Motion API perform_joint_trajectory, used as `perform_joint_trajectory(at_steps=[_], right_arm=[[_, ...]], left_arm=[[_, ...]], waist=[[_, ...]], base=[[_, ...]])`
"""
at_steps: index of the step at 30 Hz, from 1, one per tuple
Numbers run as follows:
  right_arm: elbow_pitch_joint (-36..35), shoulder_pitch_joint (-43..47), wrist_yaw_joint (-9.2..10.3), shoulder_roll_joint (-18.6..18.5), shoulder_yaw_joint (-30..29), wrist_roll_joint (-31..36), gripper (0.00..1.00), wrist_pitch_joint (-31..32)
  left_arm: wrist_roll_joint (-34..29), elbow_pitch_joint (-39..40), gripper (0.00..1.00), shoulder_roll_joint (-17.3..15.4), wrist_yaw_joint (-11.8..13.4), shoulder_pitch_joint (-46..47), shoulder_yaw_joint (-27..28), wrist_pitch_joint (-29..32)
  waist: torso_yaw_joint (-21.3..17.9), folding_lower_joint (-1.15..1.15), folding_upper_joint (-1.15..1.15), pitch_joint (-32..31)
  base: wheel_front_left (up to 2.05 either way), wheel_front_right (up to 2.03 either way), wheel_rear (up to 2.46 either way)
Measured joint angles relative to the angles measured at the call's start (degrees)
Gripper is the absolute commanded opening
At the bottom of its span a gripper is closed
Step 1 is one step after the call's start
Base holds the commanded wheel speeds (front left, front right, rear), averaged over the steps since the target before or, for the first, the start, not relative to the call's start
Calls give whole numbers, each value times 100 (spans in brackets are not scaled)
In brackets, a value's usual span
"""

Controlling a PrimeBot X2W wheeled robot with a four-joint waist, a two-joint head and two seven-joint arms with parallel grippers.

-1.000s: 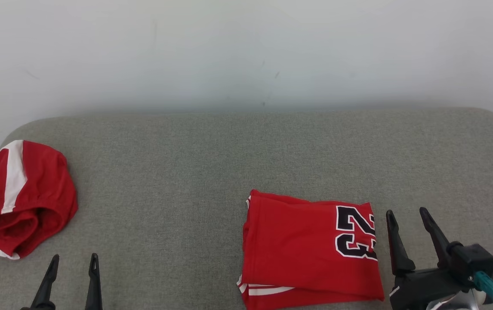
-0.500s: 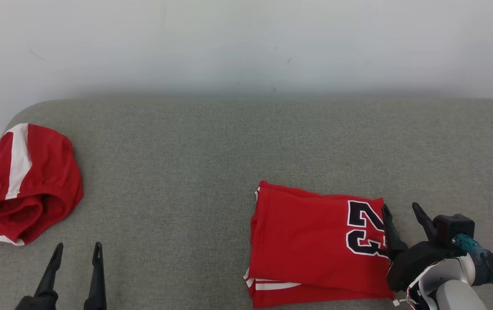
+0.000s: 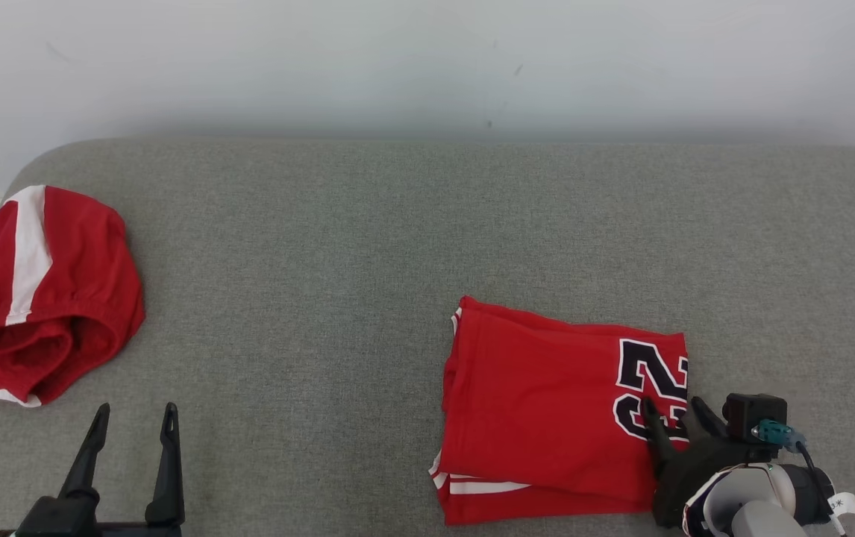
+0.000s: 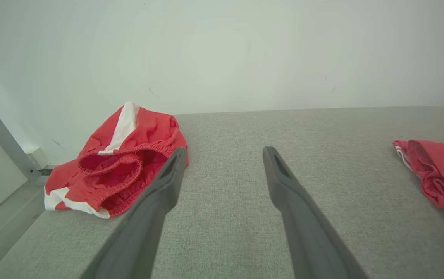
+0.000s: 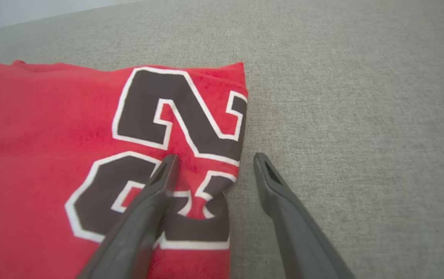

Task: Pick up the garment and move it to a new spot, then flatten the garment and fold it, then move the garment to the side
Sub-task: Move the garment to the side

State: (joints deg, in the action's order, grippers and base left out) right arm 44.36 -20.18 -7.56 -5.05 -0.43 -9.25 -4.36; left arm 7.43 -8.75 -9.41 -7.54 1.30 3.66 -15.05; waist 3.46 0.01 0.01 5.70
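Two red garments lie on the grey pad (image 3: 368, 246). Folded jersey (image 3: 547, 403) sits near right, its near right corner hidden behind the right gripper (image 3: 672, 410). Shorts (image 3: 47, 291) are crumpled far left, cut off by the head view's edge. Right wrist view shows the right gripper's fingers apart, straddling the jersey's edge: one finger (image 5: 150, 205) over the black number (image 5: 140, 112), the other over bare pad. Contact with the cloth is unclear; the cloth puckers there. Left gripper (image 3: 136, 410) is at near left, fingers apart, holding nothing, well apart from both garments. Left wrist view shows the shorts' elastic waistband and only the jersey's layered fold, cut off at right. Wall (image 3: 427, 67) behind.
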Motion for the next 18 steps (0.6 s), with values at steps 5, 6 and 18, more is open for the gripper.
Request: perform_joint_trajectory(at_steps=[5, 6, 18], right_arm=[[314, -58, 1, 74, 93, -141, 78, 5], [343, -71, 1, 79, 138, -203, 19, 3], [437, -673, 10, -63, 742, -423, 0, -86]], left_arm=[[0, -11, 100, 3, 0, 26, -23, 0], [0, -11, 100, 3, 0, 33, -23, 0], [53, 34, 100, -33, 0, 139, -26, 0]], waist=[[-14, 0, 0, 0], [-18, 0, 0, -4], [-133, 0, 0, 177]], base=[[0, 0, 0], [0, 0, 0], [0, 0, 0]])
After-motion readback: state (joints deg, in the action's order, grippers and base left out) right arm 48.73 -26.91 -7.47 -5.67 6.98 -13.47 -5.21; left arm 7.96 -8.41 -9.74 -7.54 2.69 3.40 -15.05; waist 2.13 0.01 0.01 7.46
